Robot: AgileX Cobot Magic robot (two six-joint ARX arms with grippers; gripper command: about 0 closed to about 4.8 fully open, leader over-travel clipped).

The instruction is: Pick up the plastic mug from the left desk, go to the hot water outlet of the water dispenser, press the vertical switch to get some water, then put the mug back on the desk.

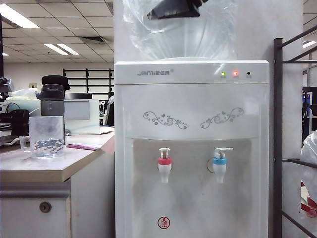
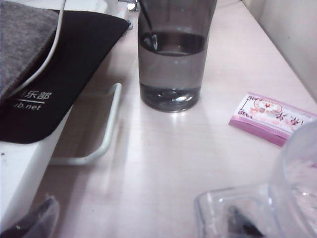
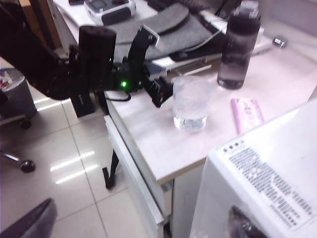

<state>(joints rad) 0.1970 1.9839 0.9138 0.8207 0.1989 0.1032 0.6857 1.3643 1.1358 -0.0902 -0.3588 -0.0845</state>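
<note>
Mug [image 1: 46, 137] upright on table [image 1: 29, 168], near the front edge, left of dispenser [image 1: 192, 148]; not held, nothing touching it as far as visible. Behind it, dark tumbler [image 1: 53, 99], part-filled in the left wrist view; pink packet [image 1: 81, 147] flat on the table between mug and dispenser. Left gripper [image 3: 154, 67] level with the mug on its outer side, just beside it, jaws spread wide, the mug's handle between them. In the left wrist view, mug wall [image 2: 299, 183] close at the frame corner, with a clear curved piece next to it, the handle. Right gripper [image 3: 138, 210] high above the dispenser's top, looking down over table and floor, fingers spread far apart, empty. Red-collared tap [image 1: 164, 167] with upright white lever [image 1: 164, 150] on the dispenser front, untouched; blue-collared tap [image 1: 219, 166] to its right. Green and red lamps lit above. Large clear bottle [image 1: 173, 29] seated on top. Round lock [image 1: 45, 207] on cabinet under the table.
</note>
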